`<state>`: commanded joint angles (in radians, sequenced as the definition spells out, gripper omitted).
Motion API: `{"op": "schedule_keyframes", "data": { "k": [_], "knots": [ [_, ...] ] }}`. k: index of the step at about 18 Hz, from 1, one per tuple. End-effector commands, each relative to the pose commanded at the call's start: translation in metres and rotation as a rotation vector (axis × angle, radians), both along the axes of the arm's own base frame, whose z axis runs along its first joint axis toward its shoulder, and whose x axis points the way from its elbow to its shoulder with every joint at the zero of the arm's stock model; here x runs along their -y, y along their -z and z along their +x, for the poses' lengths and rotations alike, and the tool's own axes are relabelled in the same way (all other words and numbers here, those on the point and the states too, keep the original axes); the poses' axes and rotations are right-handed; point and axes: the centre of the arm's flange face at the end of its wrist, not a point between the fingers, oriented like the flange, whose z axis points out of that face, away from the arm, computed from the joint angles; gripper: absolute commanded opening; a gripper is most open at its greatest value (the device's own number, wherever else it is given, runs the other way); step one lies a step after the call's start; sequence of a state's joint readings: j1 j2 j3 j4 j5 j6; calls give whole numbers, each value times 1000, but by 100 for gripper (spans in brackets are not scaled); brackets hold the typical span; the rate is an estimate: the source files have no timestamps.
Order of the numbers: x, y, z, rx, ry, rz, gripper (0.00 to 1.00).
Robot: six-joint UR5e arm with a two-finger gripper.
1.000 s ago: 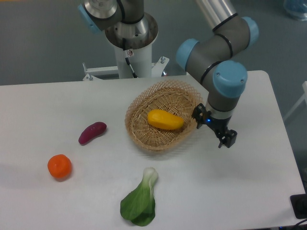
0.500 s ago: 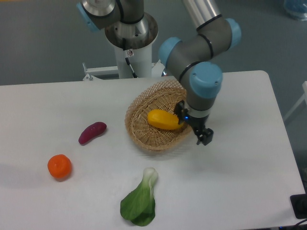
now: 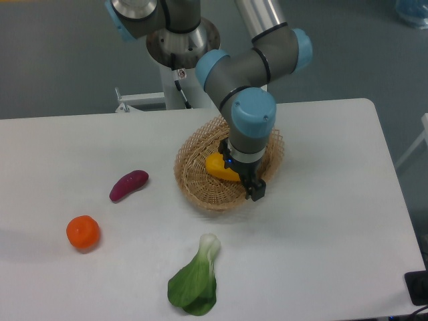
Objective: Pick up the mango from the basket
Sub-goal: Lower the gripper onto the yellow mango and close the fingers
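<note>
Whereas 1 second ago the hand hung outside the basket's right rim, it has since swept left in 2 visible steps and now sits over the basket [image 3: 194, 175], directly above the right half of the mango [image 3: 218, 167]. That puts the approach nearly done: by my reading, the arm is lined up for a descent onto the fruit, and the grasp itself has not happened.

The mango lies in the basket's middle, its left end showing and its right end hidden behind the wrist. The hand [image 3: 255, 190] points down and slightly toward the near side, its dark tip low over the basket's near-right rim; whether its fingers are spread or closed I cannot tell, since they look like one dark block from this angle. The forearm comes in from the far side, the blue-capped wrist joint stacked over the fruit.

On the desk [image 3: 334, 234], well apart from the basket, lie a purple sweet potato [image 3: 128, 185], a tangerine [image 3: 83, 232] and a bok choy [image 3: 194, 282].
</note>
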<state>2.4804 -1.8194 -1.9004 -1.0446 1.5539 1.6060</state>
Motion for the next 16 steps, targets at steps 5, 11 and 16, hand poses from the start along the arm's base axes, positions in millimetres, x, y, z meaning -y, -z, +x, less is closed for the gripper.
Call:
{"op": "schedule_keyframes", "data": {
  "k": [5,11,16],
  "knots": [
    [15,8,18,20,81,-15,100],
    [15,14,21,31,86,-23,100],
    [18,29,30,59,94,-45,100]
  ]
}}
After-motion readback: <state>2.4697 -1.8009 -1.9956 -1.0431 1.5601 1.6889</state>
